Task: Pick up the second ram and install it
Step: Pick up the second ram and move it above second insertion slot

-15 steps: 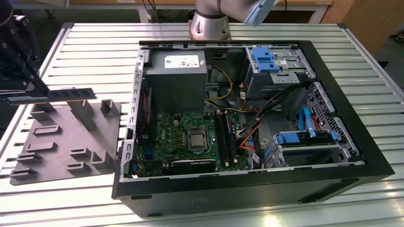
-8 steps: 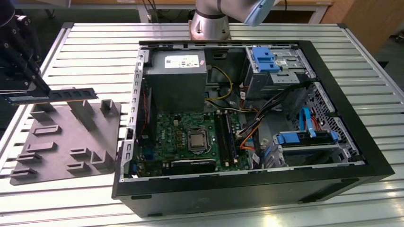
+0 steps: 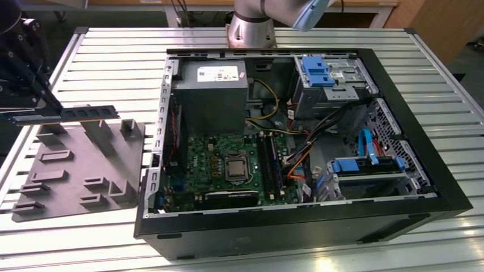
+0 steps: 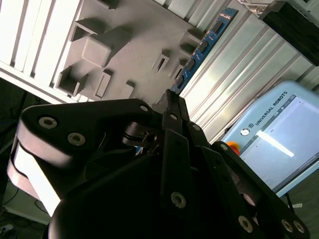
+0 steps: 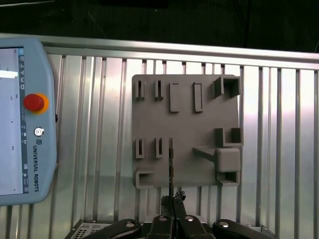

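Observation:
My gripper (image 3: 17, 117) hangs at the exterior view's far left, shut on the middle of the second ram (image 3: 83, 112). The ram is a dark stick with a row of black chips, held level and lifted above the grey moulded tray (image 3: 76, 175). In the second wrist view the ram (image 4: 204, 47) reaches out from the closed fingertips (image 4: 172, 107) over the tray (image 4: 129, 55). The first wrist view shows the ram (image 5: 171, 164) edge-on as a thin line above the tray (image 5: 184, 124), with the gripper (image 5: 173, 199) clamped on its middle.
An open computer case (image 3: 295, 226) lies to the exterior view's right of the tray, with the motherboard (image 3: 226, 170) and its long black sockets (image 3: 270, 164) inside. The arm's base (image 3: 250, 28) stands behind the case. A teach pendant (image 5: 25, 119) lies on the slatted table (image 3: 106, 68).

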### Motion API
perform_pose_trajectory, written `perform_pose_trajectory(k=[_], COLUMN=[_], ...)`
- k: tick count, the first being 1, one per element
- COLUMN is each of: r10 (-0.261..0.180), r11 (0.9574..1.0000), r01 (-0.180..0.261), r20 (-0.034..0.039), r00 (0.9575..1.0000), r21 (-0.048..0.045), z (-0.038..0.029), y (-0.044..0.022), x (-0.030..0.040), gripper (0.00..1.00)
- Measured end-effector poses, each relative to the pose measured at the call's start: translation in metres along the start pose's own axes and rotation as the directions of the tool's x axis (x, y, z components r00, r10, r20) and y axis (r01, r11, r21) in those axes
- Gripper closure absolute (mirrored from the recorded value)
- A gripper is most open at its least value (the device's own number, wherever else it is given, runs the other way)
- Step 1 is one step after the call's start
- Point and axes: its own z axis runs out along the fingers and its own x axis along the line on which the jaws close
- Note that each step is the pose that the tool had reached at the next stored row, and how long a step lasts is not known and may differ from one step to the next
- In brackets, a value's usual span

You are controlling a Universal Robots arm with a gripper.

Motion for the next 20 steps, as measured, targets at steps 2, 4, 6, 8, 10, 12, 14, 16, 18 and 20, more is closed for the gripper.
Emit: perform_pose_trajectory(k=[2,4,6,8,10,12,14,16,18,20], r10=[0.000,0.000,0.000,0.000,0.000,0.000,0.000,0.000,0.000,0.000], r11=[1.0000,1.0000,1.0000,1.0000,1.0000,1.0000,1.0000,1.0000,1.0000,1.0000], r01=[0.000,0.000,0.000,0.000,0.000,0.000,0.000,0.000,0.000,0.000], r20=[-0.0001,-0.0001,-0.0001,-0.0001,-0.0001,-0.0001,0.0000,0.0000,-0.0001,-0.0001], r00=[1.0000,1.0000,1.0000,1.0000,1.0000,1.0000,1.0000,1.0000,1.0000,1.0000], r21=[-0.0001,-0.0001,-0.0001,-0.0001,-0.0001,-0.0001,0.0000,0.0000,-0.0001,-0.0001], z=[-0.0001,-0.0001,-0.0002,-0.0002,-0.0010,-0.0011,-0.0011,-0.0012,-0.0013,-0.0013], y=[-0.0007,-0.0013,-0.0019,-0.0026,-0.0221,-0.0232,-0.0249,-0.0260,-0.0272,-0.0289], x=[0.0000,0.0000,0.0001,0.0001,0.0006,0.0007,0.0007,0.0008,0.0008,0.0008], gripper=[0.88,0.88,0.88,0.88,0.88,0.88,0.88,0.88,0.88,0.88])
